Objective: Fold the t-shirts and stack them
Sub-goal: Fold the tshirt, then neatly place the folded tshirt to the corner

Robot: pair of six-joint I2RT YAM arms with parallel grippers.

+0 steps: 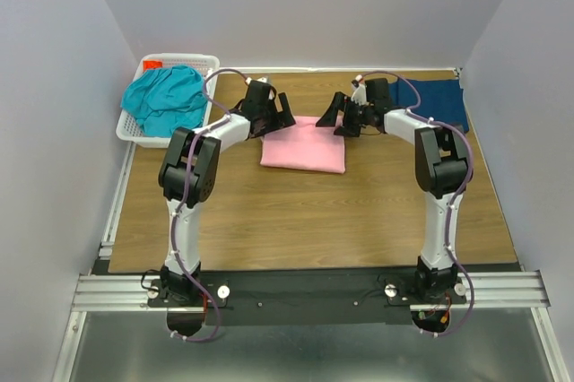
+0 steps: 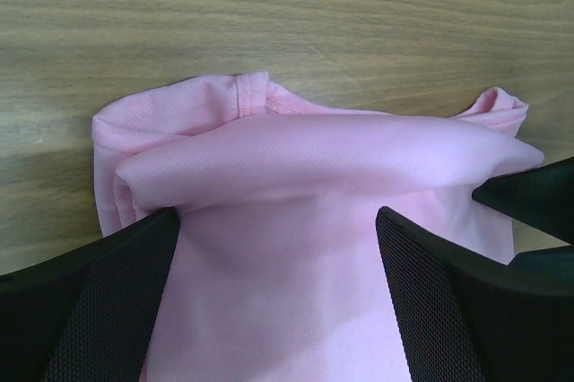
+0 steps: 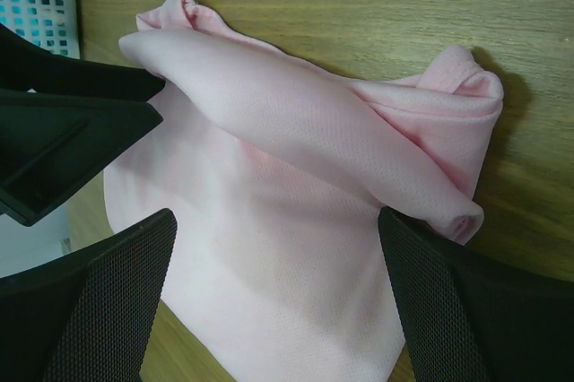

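While awaiting a fold, pictured heaped in the basket (image 1: pixel 193 58) well left of the pink tee (image 1: pixel 303 147): the teal tee (image 1: pixel 166 99). At the pink tee's far-left corner, left pincer (image 2: pixel 276 217) spread wide astride a puffed-up fold, pinching nothing; at its far-right corner, right pincer (image 3: pixel 278 219) equally spread. Probably placed to press flat that raised far edge. Right of the pink tee, navy tee (image 1: pixel 439 99) parked by the bench's (image 1: pixel 314 221) far edge. Nearer than the pink tee, bare bench for stacking.

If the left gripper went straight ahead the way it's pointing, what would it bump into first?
Most likely the pink t-shirt: its puffy folded edge lies right ahead of the open left gripper, with wooden table beyond it.
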